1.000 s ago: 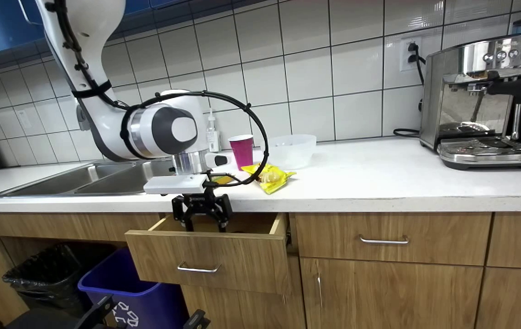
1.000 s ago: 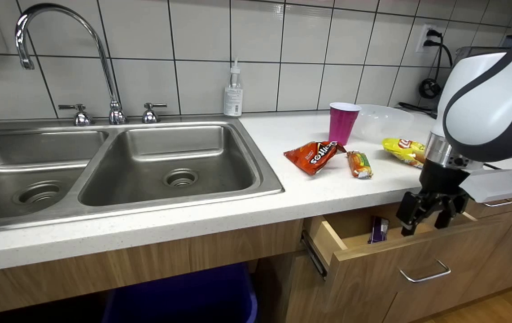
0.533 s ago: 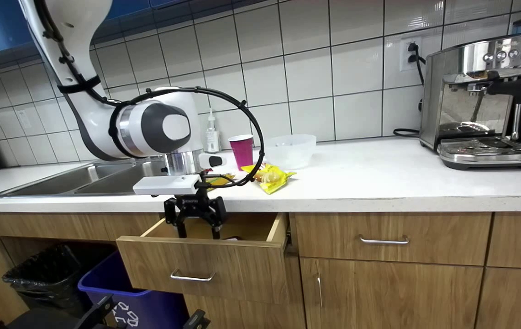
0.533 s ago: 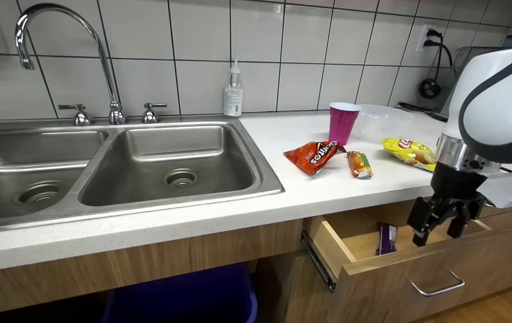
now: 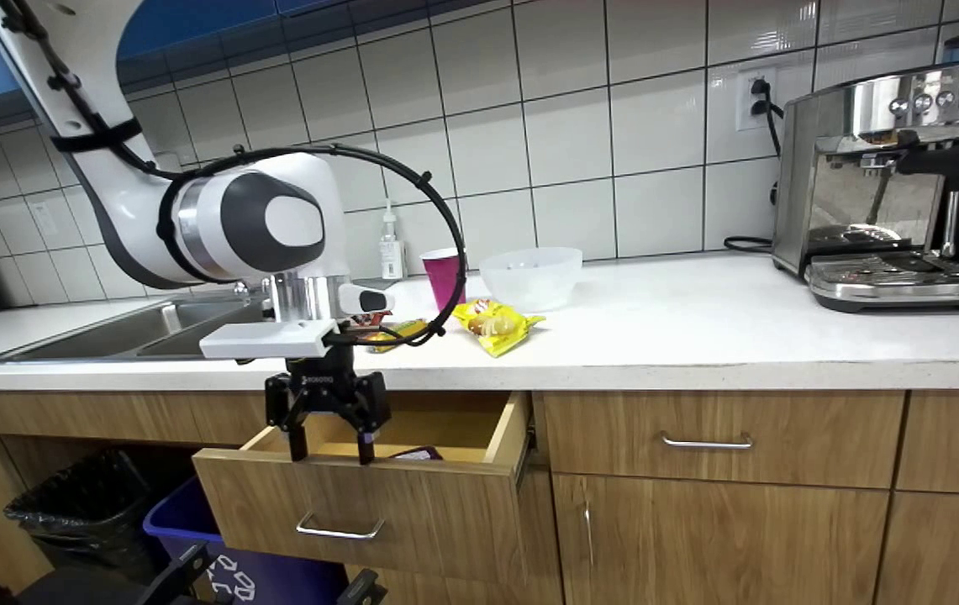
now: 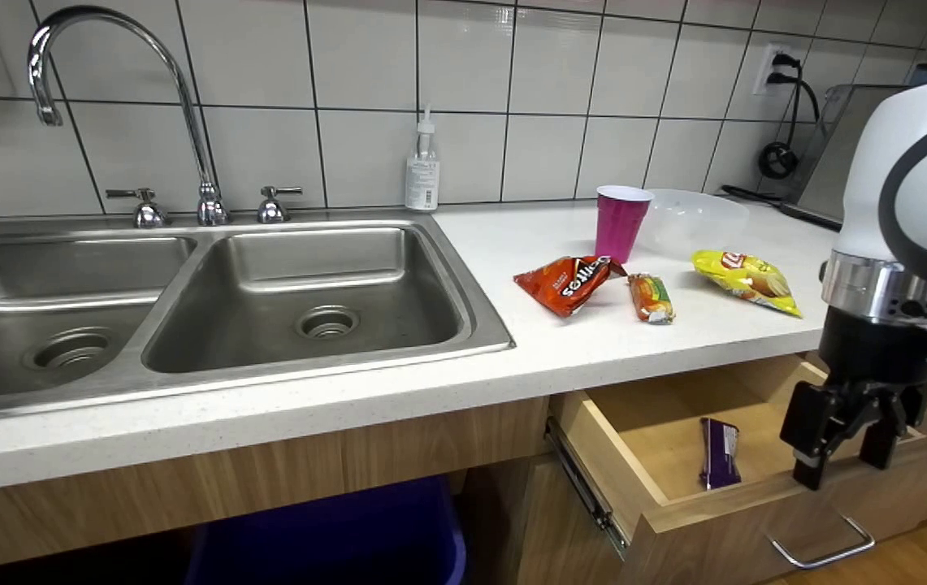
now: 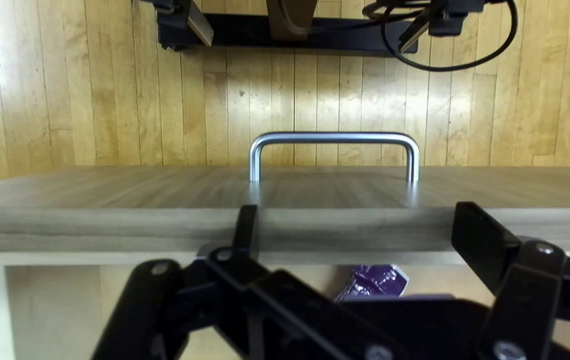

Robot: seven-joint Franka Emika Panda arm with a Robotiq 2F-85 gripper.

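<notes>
In an exterior view, from left to right: a double steel sink (image 6: 317,284) with a curved chrome faucet (image 6: 211,207); a pump bottle (image 6: 422,180) upright at the sink's back right corner; on the white counter (image 6: 585,341), a red snack bag (image 6: 565,284), a pink cup (image 6: 621,229), a small orange-wrapped snack (image 6: 651,300), a clear bowl (image 6: 695,221) and a yellow chip bag (image 6: 744,280); below the counter's edge, a wooden drawer (image 6: 723,546) stands open, a purple-wrapped bar (image 6: 720,453) lying inside near its front; at far right, the black gripper (image 6: 843,466) points down at the drawer's front edge (image 6: 723,504), apart from the bar; its fingers (image 7: 482,243) are spread wide, with a clear gap between them; in the wrist view they overlap the front edge, with the silver handle (image 7: 334,137) beyond them; whether they touch the wood cannot be told.
</notes>
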